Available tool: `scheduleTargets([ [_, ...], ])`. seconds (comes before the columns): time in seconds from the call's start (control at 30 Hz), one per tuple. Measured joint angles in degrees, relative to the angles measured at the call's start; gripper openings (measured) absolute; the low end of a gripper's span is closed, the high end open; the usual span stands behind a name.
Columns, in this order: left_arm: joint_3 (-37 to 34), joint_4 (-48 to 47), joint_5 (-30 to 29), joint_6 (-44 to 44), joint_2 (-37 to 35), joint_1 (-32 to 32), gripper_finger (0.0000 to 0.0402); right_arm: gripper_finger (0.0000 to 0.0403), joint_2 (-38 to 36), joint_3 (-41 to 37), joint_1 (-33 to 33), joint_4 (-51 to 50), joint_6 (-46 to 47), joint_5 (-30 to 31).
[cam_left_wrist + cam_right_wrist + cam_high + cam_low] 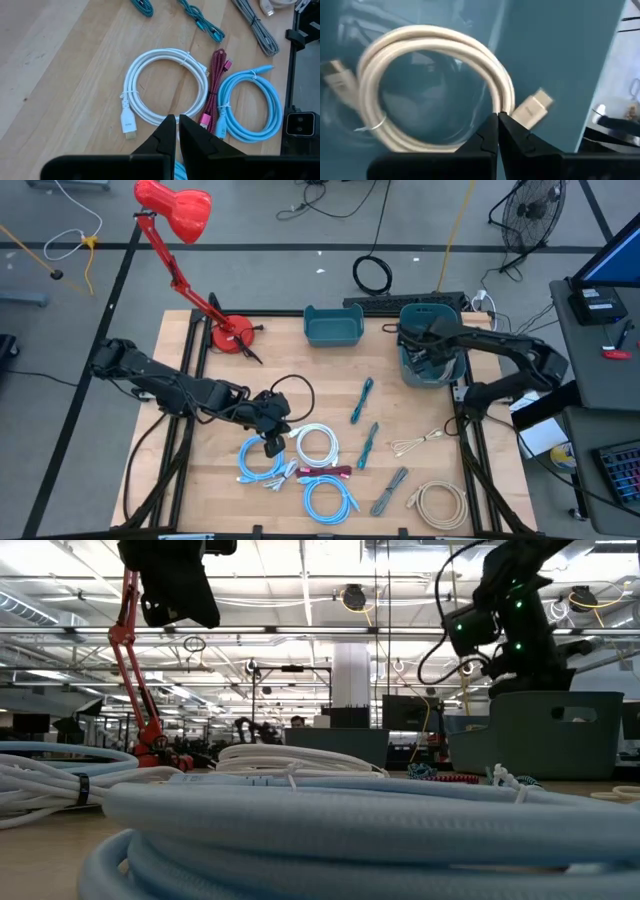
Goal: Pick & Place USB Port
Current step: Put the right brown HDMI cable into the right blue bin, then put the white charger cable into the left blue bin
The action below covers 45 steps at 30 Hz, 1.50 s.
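Right gripper (497, 116) is over the right teal bin (432, 370) at the table's two o'clock, and its wrist camera shows the fingers pinched together above the near turn of a cream coil (435, 85), which lies inside the bin's teal walls. The coil is already resting on the floor of the bin; the fingers are closed on nothing, so I read this as a drop already done. A second, smaller bin (333, 327) sits at twelve o'clock. Left gripper (177, 120) hovers over the cable spread at the table's six to seven o'clock, fingers almost touching, only a sliver of gap, nothing held. Right beneath and just ahead of its tips lies the white coil (165, 85), its connector (128, 122) off to one side; beside that a red cable (216, 85) and a blue coil (250, 107). In the top view the left gripper (272, 442) sits between a blue coil (260, 462) and the white coil (317, 445), touching neither as far as I can tell. The white coil lies flat, ring-shaped, so there is no long axis to align with; the nearest strand runs across the fingers' line. The left arm is plainly the closer one, and it must open before descending.
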Motion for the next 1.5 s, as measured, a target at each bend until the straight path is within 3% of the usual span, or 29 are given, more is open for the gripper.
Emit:
scheduleTargets([
  [0.3, 0.0, -0.4, 0.1, -0.7, 0.0, -1.9, 0.0024, 0.0, 2.4, -0.9, -0.5, -1.4, 0.1, 4.9],
  [0.53, 0.0, -1.0, 0.1, -1.6, 0.0, -2.4, 0.0024, 0.0, 2.1, -5.6, -2.4, 0.5, 0.3, 4.8],
  [0.77, 0.0, -1.0, 0.1, -1.7, 0.0, -2.2, 0.0024, 0.0, 2.1, -10.1, -2.6, 7.6, -1.9, -1.2],
  [1.27, 0.0, -0.2, -1.0, -2.0, 0.0, -2.2, 0.0024, 0.0, 0.4, -10.2, -2.7, 11.4, -3.3, -5.9],
  [1.5, 0.0, -0.2, -1.8, -2.1, 0.0, -2.2, 0.0024, 0.0, -1.0, -4.7, -0.7, 7.7, -2.7, -5.6],
])
